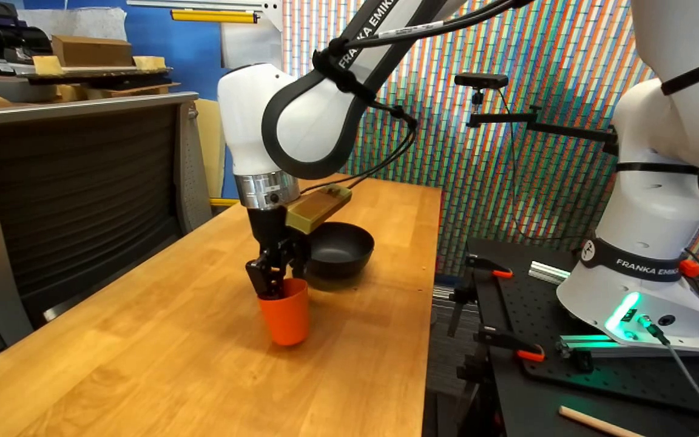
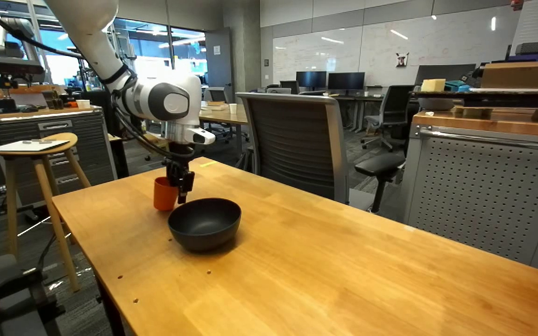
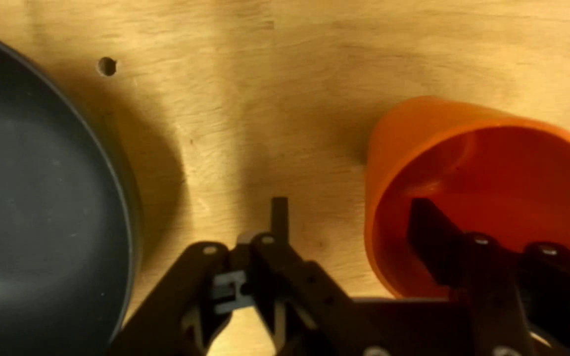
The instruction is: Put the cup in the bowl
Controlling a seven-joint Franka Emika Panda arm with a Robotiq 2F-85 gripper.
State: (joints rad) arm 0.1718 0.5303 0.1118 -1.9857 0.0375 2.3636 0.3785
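Cup point(image 1: 287, 315): orange, upright on the table point(image 1: 349, 376), mouth up, outside the bowl point(image 2: 206, 221) and near it.
Gripper point(image 3: 349, 210): parted, pointing down, astride the cup's wall on the side toward the bowl.
Fingers point(image 3: 280, 217): well apart; in the wrist view, down between bowl and cup on the left, inside the cup's mouth on the right, with a gap visible on each side of the wall.
Bowl: black, round, wider than the cup, resting upright on the table; in the wrist view, cut off by the left edge.
Hole point(image 3: 107, 66): in the table, near the bowl.
Arm point(image 1: 307, 121): white with black trim, bent down over the table in both exterior views.
Base point(image 1: 634, 309): in an exterior view, on a black bench point(image 1: 525, 400), lit green.
Chair point(image 2: 297, 144): in an exterior view, beside the table's long edge.
Stool point(image 2: 69, 140): wooden, near the table's corner.
Monitors point(image 2: 346, 80): dark, in the background, before a whiteboard point(image 2: 399, 46).
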